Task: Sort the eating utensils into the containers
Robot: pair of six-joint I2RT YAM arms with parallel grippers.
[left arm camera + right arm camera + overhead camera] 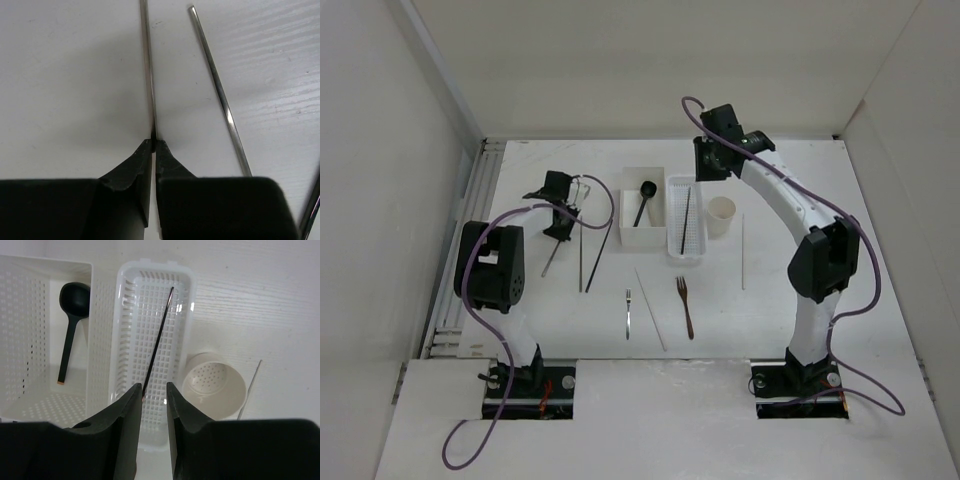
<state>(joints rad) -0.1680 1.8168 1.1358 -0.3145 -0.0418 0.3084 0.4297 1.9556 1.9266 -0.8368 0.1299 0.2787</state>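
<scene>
My left gripper (558,230) is shut on the middle of a thin silver chopstick (148,70), low over the table; the stick also shows in the top view (551,259). Another silver chopstick and a dark one (582,255) lie just right of it. My right gripper (154,390) is open above the white perforated basket (186,335), where a dark chopstick (159,337) lies. The black spoon (70,325) lies in the white square box (97,340). The cream cup (215,385) stands right of the basket. The silver fork (629,312) and the brown fork (685,305) lie on the table in front.
A pale chopstick (650,308) lies between the two forks. Another pale chopstick (742,250) lies right of the cup. White walls close in the table on the left, back and right. A ribbed rail (470,240) runs along the left edge.
</scene>
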